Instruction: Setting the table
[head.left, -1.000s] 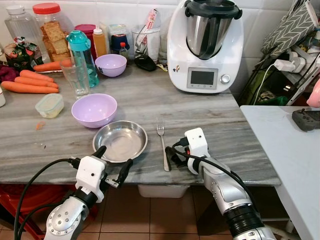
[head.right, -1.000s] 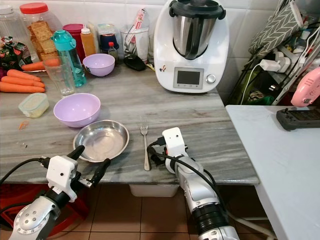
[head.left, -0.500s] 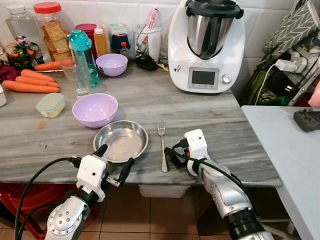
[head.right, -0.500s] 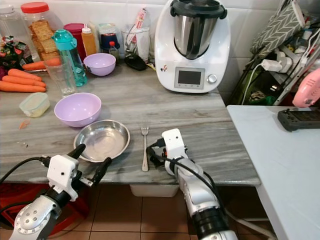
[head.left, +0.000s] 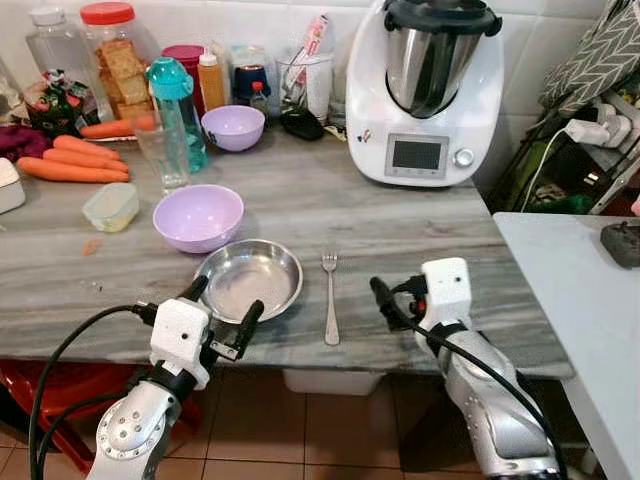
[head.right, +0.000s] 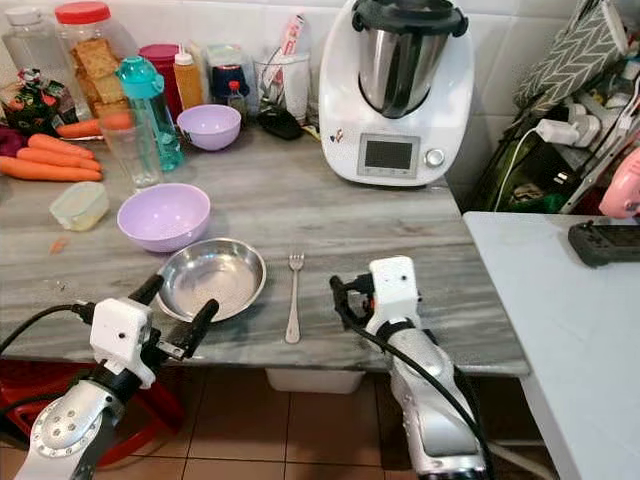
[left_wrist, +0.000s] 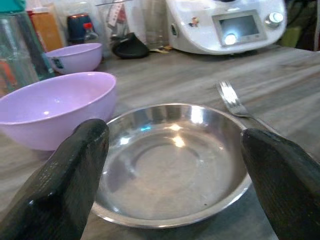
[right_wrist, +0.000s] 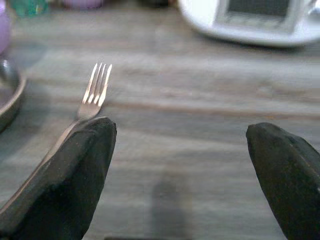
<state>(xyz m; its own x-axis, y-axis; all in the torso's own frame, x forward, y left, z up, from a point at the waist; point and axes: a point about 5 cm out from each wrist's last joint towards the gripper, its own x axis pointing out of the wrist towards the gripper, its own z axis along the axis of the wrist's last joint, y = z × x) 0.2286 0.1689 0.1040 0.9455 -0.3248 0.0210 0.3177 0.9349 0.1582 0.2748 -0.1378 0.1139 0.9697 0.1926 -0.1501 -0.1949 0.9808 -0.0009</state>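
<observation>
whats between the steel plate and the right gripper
A silver metal fork lies on the grey marble counter between the round steel plate and the open right gripper, seen in the left eye view.

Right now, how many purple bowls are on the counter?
2. A large purple bowl sits just behind the steel plate; a small purple bowl stands farther back among the bottles.

A grey marble counter (head.left: 420, 215) stands against a white tiled wall (head.left: 520, 40) over terracotta floor tiles (head.left: 330, 430).
</observation>
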